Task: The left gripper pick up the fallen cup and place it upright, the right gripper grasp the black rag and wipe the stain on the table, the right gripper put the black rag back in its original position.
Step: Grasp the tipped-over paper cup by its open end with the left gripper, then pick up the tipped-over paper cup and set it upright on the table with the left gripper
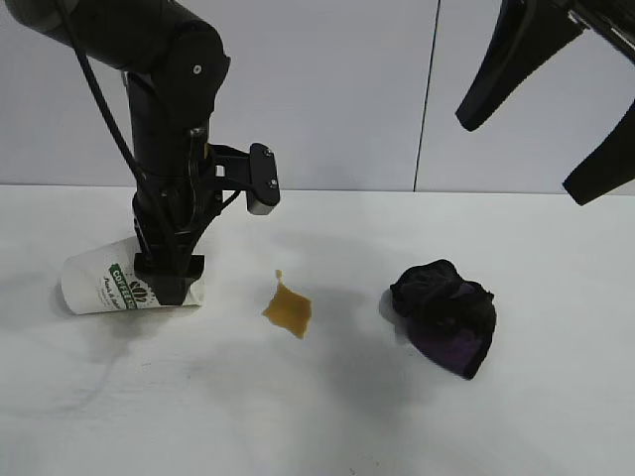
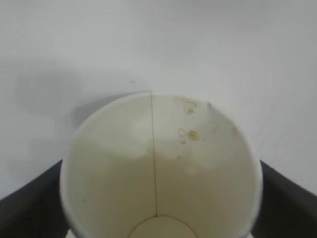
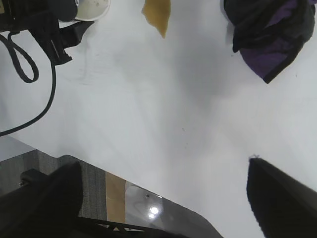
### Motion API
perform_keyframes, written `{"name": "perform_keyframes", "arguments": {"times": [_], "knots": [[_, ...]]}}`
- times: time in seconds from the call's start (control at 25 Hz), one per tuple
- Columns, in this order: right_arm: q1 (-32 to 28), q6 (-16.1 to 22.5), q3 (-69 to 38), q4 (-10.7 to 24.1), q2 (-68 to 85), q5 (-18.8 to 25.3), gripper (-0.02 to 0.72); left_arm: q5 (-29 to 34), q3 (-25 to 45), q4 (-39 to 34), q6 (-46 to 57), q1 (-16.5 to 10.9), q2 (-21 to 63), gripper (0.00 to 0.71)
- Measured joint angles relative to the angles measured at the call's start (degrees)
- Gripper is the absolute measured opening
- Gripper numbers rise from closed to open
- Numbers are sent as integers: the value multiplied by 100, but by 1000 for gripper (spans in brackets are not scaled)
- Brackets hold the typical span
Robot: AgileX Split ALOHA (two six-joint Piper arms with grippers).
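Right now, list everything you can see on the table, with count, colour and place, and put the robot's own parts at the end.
cup: one, white with a green logo, lying on its side at the exterior view's left, mouth toward the stain
stain: one, amber-brown, between cup and rag, with a tiny droplet beside it
black rag: one, black with a purple underside, bunched at the right of the stain
table: one, white, under everything
left pincer: one, black, down at the cup's mouth end, a finger at either side of the rim in the left wrist view
right pincer: one, black, open, raised above the rag, holding nothing
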State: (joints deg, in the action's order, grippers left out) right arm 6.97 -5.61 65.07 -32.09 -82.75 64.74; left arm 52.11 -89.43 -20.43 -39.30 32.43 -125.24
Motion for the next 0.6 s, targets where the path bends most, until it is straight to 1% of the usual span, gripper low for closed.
{"name": "perform_keyframes", "arguments": {"times": [0.24, 0.4, 0.6], "knots": [[0, 0, 0, 0, 0, 0, 622, 40, -64, 0, 39, 0, 0, 565], [0, 0, 0, 0, 0, 0, 622, -9, -263, 5, 330, 0, 84, 563], [0, 0, 0, 0, 0, 0, 622, -447, -334, 104, 517, -8, 625, 563]]}}
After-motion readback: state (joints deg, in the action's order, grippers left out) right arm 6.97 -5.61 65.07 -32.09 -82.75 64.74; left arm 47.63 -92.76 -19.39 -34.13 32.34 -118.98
